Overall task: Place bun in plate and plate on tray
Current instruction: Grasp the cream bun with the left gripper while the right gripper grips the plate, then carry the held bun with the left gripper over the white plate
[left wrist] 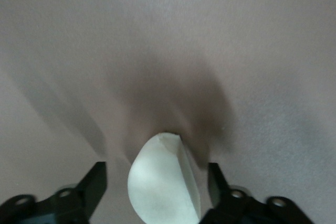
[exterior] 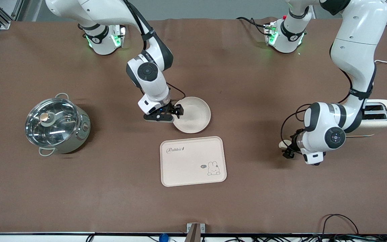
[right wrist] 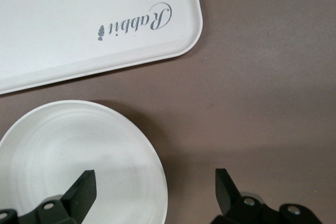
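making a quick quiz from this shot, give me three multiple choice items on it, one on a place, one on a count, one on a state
1. Where is the plate relative to the tray?
A. on the tray
B. on the table, farther from the front camera than the tray
C. inside the pot

2. How many slots show on top of the toaster?
A. one
B. two
C. four

3. What is the state of the left hand?
A. open, one finger on each side of the bun
B. shut with nothing in it
C. open over the tray

Answers: 1 B, the plate sits above the tray in the front view with bare table between. 2 B, two dark slots show. 3 A, the left wrist view shows the bun between spread fingers.
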You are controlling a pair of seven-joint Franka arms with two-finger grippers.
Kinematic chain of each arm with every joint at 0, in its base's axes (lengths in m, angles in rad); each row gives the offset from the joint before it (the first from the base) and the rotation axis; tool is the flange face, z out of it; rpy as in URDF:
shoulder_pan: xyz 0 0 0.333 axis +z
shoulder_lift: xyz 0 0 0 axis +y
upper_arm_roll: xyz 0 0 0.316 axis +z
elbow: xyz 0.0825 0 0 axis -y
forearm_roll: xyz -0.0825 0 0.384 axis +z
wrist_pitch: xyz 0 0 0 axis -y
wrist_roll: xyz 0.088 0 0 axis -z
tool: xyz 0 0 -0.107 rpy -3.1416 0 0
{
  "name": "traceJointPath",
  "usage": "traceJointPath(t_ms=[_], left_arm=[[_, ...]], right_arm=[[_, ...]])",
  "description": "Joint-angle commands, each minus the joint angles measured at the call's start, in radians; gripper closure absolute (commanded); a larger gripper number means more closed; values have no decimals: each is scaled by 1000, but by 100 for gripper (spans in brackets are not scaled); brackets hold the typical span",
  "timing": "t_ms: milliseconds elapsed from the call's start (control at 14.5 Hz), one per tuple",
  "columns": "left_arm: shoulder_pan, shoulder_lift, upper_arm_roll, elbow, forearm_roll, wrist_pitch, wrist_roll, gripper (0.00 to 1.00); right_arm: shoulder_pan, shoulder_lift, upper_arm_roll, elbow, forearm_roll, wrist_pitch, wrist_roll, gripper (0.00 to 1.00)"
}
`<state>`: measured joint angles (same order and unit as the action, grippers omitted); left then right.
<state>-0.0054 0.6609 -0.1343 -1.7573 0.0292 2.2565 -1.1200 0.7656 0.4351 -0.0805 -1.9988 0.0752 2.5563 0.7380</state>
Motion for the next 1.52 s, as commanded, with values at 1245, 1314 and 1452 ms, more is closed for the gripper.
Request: traceJointPath(t_ms=[1245, 1314, 1452], left_arm=[[-387, 12, -203, 94, -34, -9, -764, 65], [-406, 12, -203, 96, -44, -9, -779, 65], [-419, 26, -203, 104, -75, -2, -790, 65]], right_arm=[[41, 73, -12, -110, -8, 232, -40, 0], [41, 73, -12, -110, -8, 239, -40, 0], [41, 73, -12, -110, -8, 237, -42, 0]])
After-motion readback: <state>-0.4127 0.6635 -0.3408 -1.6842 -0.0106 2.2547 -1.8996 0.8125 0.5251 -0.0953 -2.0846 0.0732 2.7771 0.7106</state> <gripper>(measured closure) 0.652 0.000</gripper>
